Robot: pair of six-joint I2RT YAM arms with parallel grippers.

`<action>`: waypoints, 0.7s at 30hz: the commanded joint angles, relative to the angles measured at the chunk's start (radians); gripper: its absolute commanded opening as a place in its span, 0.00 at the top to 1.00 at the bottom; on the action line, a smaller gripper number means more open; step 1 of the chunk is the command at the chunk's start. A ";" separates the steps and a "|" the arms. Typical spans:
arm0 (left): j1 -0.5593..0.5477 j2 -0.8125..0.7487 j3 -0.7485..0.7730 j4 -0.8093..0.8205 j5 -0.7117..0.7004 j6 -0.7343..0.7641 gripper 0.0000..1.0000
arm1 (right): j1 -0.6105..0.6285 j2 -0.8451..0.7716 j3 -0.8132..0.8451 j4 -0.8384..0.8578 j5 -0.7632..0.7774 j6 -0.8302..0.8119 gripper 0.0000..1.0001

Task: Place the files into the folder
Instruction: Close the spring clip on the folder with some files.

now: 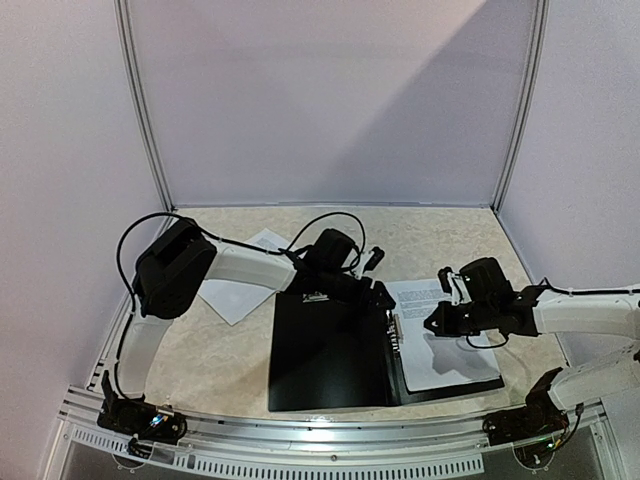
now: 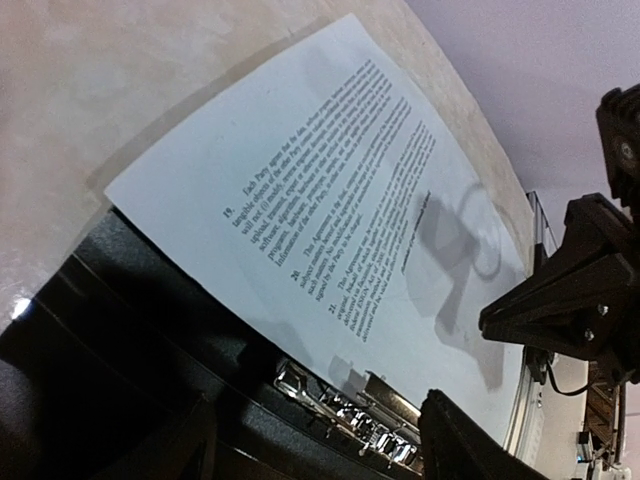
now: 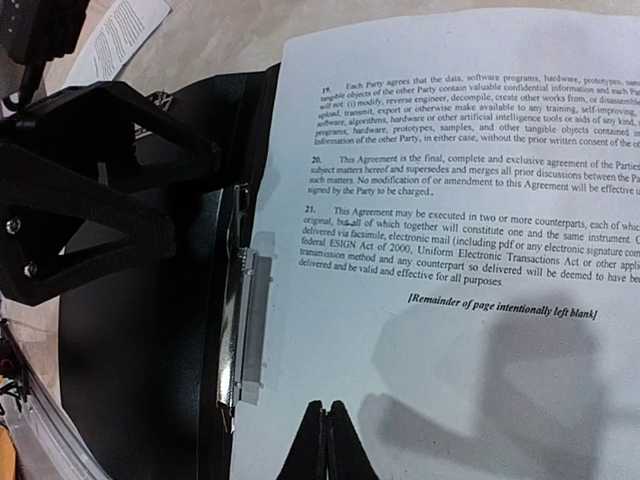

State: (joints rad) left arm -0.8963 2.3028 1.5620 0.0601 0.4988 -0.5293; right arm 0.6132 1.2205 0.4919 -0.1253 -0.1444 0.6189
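One open folder [image 1: 320, 350] held one sheet of the files [image 1: 440, 345] on its right half. Left pincer [image 2: 320, 450] gaped wide beside the clip [image 3: 240, 320]; right pincer [image 3: 325, 425] hung pinched closed, empty, over that sheet.

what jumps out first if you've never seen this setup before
An open black folder lies in the middle of the table, with a white printed sheet on its right half beside the metal clip. The left gripper hangs open over the far end of the spine, and the right gripper, shut, is over the sheet. More loose sheets lie farther left.
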 commanded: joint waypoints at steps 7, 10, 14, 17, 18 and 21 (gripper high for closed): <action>0.002 0.051 0.003 0.060 0.068 0.009 0.31 | -0.028 0.089 -0.060 0.048 -0.035 -0.011 1.00; 0.002 0.070 0.011 0.067 0.082 0.003 0.30 | -0.028 0.112 -0.069 0.046 -0.040 -0.010 1.00; 0.000 0.086 0.016 0.083 0.109 -0.008 0.31 | -0.028 0.147 -0.079 0.038 -0.044 -0.009 1.00; 0.000 0.091 0.017 0.102 0.138 -0.013 0.31 | -0.028 0.168 -0.086 0.033 -0.044 -0.003 1.00; 0.000 0.092 0.013 0.118 0.153 -0.019 0.31 | -0.027 0.175 -0.086 0.029 -0.045 -0.002 1.00; -0.004 0.088 0.010 0.153 0.191 -0.038 0.33 | -0.028 0.197 -0.087 0.025 -0.047 0.000 1.00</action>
State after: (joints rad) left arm -0.8963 2.3653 1.5684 0.1631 0.6254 -0.5457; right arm 0.5884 1.3613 0.4339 -0.0368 -0.1928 0.6201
